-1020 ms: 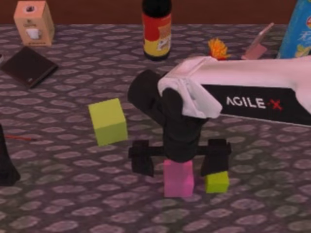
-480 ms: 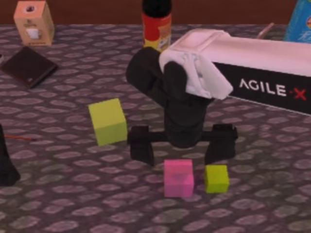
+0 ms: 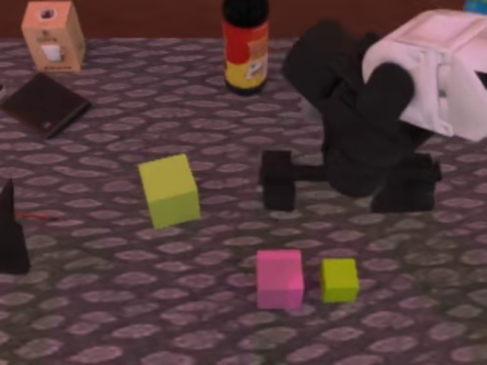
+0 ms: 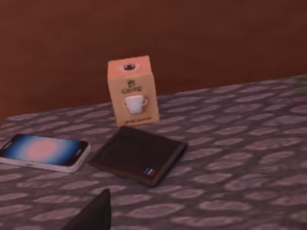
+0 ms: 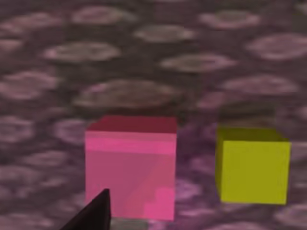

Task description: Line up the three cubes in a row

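Observation:
The large yellow-green cube (image 3: 169, 190) stands alone at the table's centre left. The pink cube (image 3: 279, 278) and the small yellow-green cube (image 3: 339, 279) sit side by side near the front, a small gap between them. My right gripper (image 3: 342, 186) hovers open and empty behind and above that pair, towards the right. Its wrist view shows the pink cube (image 5: 130, 165), the small yellow-green cube (image 5: 253, 164) and one dark fingertip (image 5: 93, 215). My left gripper (image 3: 11, 236) is parked at the left edge, and one of its fingertips (image 4: 93, 215) shows in its wrist view.
A dark bottle with a red and yellow label (image 3: 245, 46) stands at the back centre. The peach printed carton (image 3: 52, 34) and a dark wallet (image 3: 44, 103) lie at the back left. The left wrist view also shows a phone (image 4: 43, 152) beside the wallet (image 4: 139, 154).
My right gripper has lifted off the pink cube and drawn back to the right and rear. The pink cube stays beside the small yellow-green one. The left gripper shifted slightly.

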Tool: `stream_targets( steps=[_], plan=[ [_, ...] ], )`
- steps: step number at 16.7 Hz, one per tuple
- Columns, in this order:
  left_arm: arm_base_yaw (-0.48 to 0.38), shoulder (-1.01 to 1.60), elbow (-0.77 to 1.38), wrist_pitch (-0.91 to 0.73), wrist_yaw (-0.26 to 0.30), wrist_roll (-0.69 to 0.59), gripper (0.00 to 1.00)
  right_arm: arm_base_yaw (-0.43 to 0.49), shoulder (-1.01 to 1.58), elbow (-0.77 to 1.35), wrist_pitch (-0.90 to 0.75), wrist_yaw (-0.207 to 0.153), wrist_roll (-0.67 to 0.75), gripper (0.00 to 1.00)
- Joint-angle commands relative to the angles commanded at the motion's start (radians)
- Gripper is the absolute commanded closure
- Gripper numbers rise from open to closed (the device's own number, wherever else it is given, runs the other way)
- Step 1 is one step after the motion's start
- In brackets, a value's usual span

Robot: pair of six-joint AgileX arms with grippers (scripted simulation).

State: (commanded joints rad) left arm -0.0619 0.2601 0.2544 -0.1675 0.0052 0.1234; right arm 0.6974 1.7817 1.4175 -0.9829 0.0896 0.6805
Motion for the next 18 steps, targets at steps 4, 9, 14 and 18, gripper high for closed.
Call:
stream_targets(
  steps=[4,9,14,18],
  plan=[
    [-0.064,0.364,0.312,-0.198,-0.001,0.143,0.00,-0.131,-0.376,-0.263,0.162,0.054,-0.153,0.00],
    [-0.155,0.940,0.743,-0.487,-0.003,0.345,0.00,-0.332,-0.924,-0.679,0.410,0.084,-0.364,0.00],
    [-0.242,1.448,1.134,-0.757,-0.004,0.533,0.00,-0.510,-1.360,-1.054,0.653,0.049,-0.536,0.00],
    [-0.296,1.737,1.385,-0.918,-0.003,0.650,0.00,-0.614,-1.598,-1.271,0.830,-0.014,-0.627,0.00]
  ],
)
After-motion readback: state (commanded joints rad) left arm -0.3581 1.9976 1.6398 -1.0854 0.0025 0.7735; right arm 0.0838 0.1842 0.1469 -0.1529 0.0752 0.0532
